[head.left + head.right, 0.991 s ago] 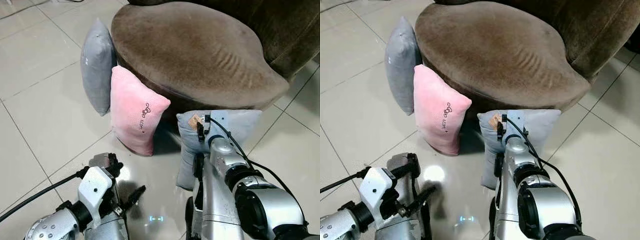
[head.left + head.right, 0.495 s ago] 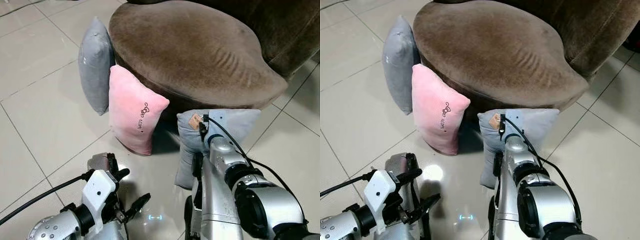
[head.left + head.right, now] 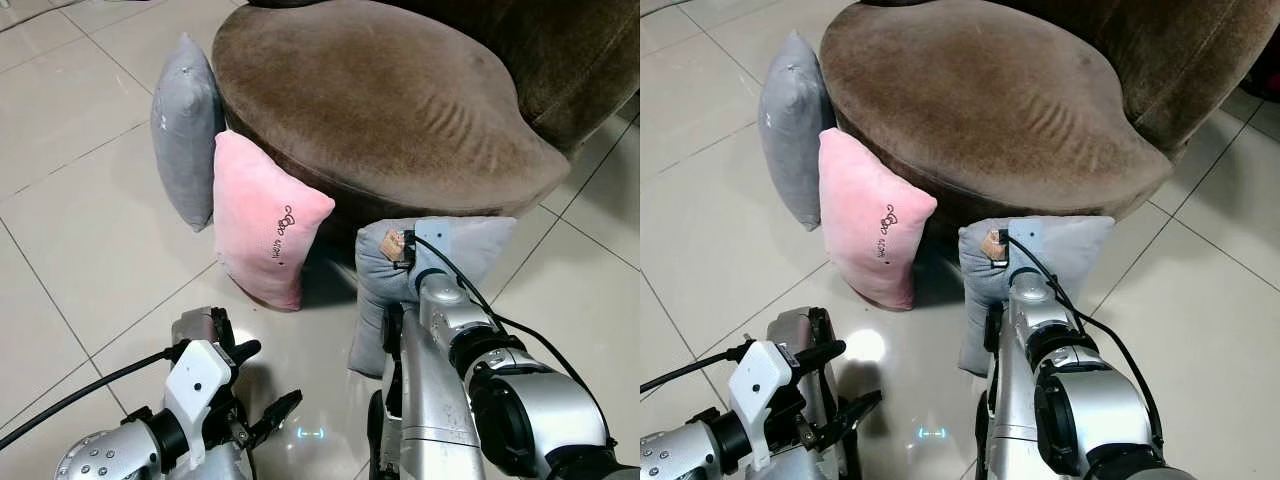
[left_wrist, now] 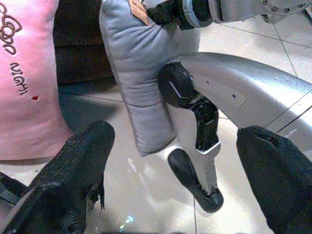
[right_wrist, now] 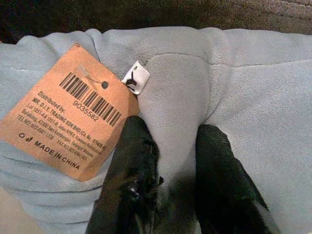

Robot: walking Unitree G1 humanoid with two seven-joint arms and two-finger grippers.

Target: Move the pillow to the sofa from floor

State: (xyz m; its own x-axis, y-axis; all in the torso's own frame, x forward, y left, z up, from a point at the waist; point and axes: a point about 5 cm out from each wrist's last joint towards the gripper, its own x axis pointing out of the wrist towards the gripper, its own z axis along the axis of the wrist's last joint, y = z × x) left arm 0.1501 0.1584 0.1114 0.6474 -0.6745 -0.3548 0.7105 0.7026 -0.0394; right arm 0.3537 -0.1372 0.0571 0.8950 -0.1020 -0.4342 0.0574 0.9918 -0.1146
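A light blue pillow (image 3: 468,250) stands on the tiled floor against the front of the brown sofa seat (image 3: 400,100). My right gripper (image 5: 173,131) is shut on a fold of fabric at its top edge, beside an orange cardboard tag (image 5: 68,114). The right arm (image 3: 440,380) reaches down to it from above. My left gripper (image 3: 265,380) hangs open low over the floor to the pillow's left, with nothing between its fingers (image 4: 83,165). In the left wrist view it faces the blue pillow (image 4: 141,73) and the right forearm.
A pink pillow (image 3: 262,220) and a grey pillow (image 3: 185,135) lean on the sofa's left side. The sofa's backrest (image 3: 570,60) rises at the far right. Glossy tiles (image 3: 90,230) stretch out to the left and the right.
The whole picture has drifted slightly, so the camera moved. My left gripper has turned a little and its fingers show more spread. The right gripper has closed on the blue pillow.
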